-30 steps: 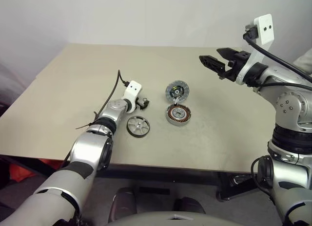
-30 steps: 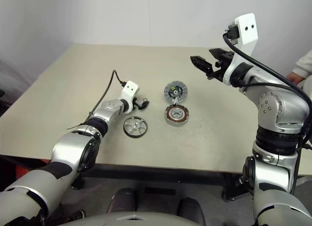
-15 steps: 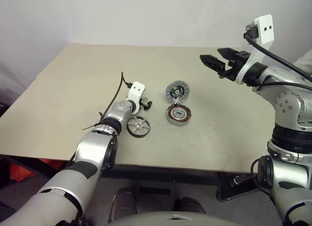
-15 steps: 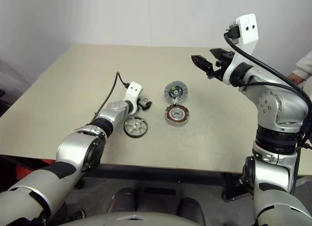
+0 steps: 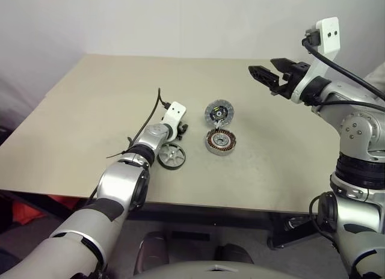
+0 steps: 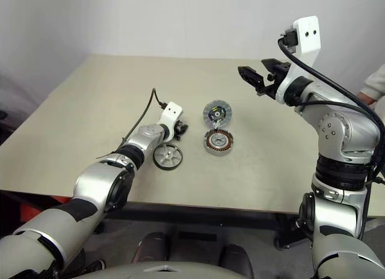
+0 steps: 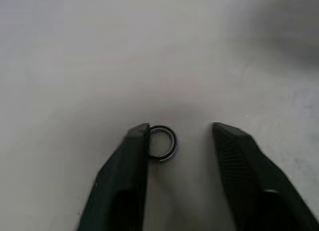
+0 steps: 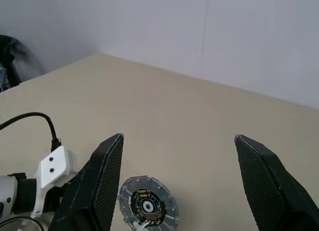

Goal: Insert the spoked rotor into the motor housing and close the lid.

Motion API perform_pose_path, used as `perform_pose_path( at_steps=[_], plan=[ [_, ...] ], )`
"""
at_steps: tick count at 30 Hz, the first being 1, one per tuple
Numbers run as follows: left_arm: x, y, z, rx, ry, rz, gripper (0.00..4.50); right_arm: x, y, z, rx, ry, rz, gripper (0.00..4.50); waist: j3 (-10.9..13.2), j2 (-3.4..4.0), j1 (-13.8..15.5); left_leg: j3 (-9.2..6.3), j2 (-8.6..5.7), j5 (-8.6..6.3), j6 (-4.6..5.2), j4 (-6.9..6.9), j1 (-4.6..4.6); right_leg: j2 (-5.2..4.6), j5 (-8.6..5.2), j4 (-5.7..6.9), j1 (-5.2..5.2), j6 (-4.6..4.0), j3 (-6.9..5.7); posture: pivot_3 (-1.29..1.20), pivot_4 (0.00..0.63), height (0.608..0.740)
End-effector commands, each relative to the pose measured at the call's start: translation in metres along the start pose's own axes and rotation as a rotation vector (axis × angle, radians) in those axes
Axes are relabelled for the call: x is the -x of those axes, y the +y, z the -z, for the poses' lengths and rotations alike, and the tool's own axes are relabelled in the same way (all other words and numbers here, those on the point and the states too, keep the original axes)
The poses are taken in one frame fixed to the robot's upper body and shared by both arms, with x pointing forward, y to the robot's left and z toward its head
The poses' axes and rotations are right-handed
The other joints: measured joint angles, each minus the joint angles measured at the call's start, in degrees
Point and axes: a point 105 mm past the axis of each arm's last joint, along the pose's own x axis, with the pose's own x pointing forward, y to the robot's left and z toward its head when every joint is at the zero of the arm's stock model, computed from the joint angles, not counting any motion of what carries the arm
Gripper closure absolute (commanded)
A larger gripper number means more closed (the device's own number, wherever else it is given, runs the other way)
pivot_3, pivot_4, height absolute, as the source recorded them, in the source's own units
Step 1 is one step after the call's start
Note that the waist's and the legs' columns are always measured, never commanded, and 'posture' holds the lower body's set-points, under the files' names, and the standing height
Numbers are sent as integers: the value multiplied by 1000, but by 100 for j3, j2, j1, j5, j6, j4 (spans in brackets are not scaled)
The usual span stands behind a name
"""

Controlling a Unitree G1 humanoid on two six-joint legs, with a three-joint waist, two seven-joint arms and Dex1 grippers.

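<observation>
Left eye view, beige table (image 5: 78, 110), nearest item first: spoked rotor (image 5: 171, 156) — flat on the table near the front edge, just beside the left forearm and untouched by any finger. Left gripper (image 7: 179, 139) — low over the table just beyond the rotor, jaws parted, a small thin ring (image 7: 162, 142) lying between them and touching one fingertip (image 7: 138, 136); not clamped. Motor housing (image 5: 220, 141) — to the right of the rotor and apart from it, open side up, copper windings showing. Lid (image 5: 218, 112) — just behind the housing, dark inner face up. Right gripper (image 5: 267, 76) — held high above the table's far right part, jaws spread wide, nothing between them.
</observation>
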Motion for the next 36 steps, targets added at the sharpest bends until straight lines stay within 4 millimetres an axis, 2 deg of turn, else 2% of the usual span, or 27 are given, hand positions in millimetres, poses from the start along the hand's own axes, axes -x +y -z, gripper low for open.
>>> perform_pose_path(
  at_steps=[1,12,28,31,34,36],
  plan=[
    [2,7,2,-12,19,-24,2303,5,-3,-22,20,-81,11,459,0,0,-3,0,0,0,0,0,2,0,0,0,0,1,0,0,0,740],
    [8,24,14,61,18,-84,2303,4,-8,-20,28,-75,21,459,0,1,-22,0,1,0,0,-3,3,2,0,-3,-1,0,0,0,0,740],
    [10,30,23,77,40,-111,2303,1,-8,-21,28,-79,19,459,-1,1,-45,2,1,-1,1,-18,9,4,0,-13,-1,2,1,0,0,740],
    [10,29,23,77,43,-106,2886,1,-9,-22,28,-80,22,459,-1,1,-52,3,1,-1,1,-19,9,4,0,-15,-1,1,1,0,0,740],
    [10,29,23,77,45,-105,3788,1,-10,-22,28,-83,28,459,-1,2,-70,3,2,-1,1,-21,10,5,0,-15,-1,1,1,0,0,740],
    [10,28,23,77,47,-105,3813,1,-10,-23,29,-84,30,459,-1,2,-75,3,1,-1,1,-23,11,5,-1,-17,-1,2,1,0,0,740]
  ],
)
